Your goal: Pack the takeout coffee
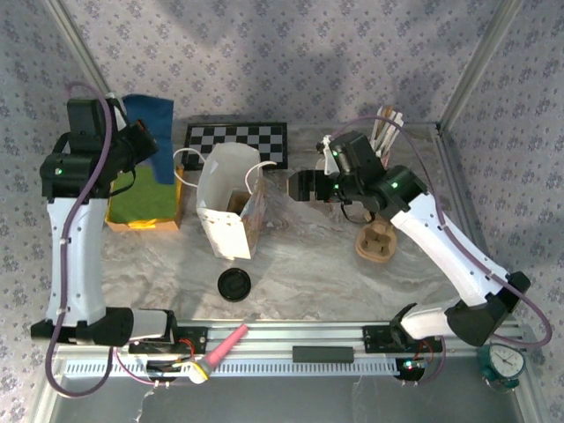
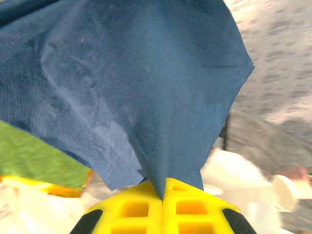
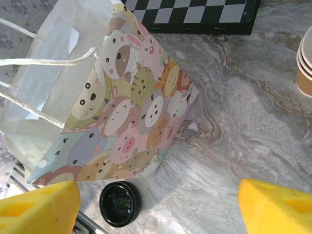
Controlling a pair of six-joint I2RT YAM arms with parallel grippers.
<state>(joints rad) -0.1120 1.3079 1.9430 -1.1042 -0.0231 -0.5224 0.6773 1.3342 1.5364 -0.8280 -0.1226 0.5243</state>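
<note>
**Left gripper** (image 2: pixel 163 189): yellow ribbed fingers are pressed tip to tip, pinching a corner of a blue napkin (image 2: pixel 146 87). The napkin is thin, matte and softly creased. It fans up from the pinch and covers most of the wrist view. Under its left edge lies a green sheet (image 2: pixel 34 156) on a yellow layer. The background past the napkin is blurred, and the pale shapes at lower right are not identifiable. In the top view the gripper (image 1: pixel 145 143) is raised at the far left of the table.

**Right gripper** (image 3: pixel 156 207): the fingers are spread wide with nothing between them. Only the blocky yellow tips show, at the two lower corners of the wrist view. In the top view the gripper (image 1: pixel 308 187) hangs just right of the paper bag (image 1: pixel 225 233).

**Paper bag** (image 3: pixel 136 122): one side is printed with cartoon animals, the rest is plain white, and the handles are white cord. It stands upright with its mouth open.

**Paper cup** (image 1: pixel 236 204): a tan-brown patch low inside the bag. The bag walls hide its rim and outline.

**Around the bag:**
- A round, glossy black lid (image 3: pixel 120 204) lies flat on the table by the bag's foot.
- A chequered board (image 3: pixel 195 14) lies behind the bag, cut off at the frame top.
- A stack of cups (image 3: pixel 304 63) is cut off at the right edge.
- The table (image 3: pixel 243 122) has a grey-veined marble pattern.
</note>
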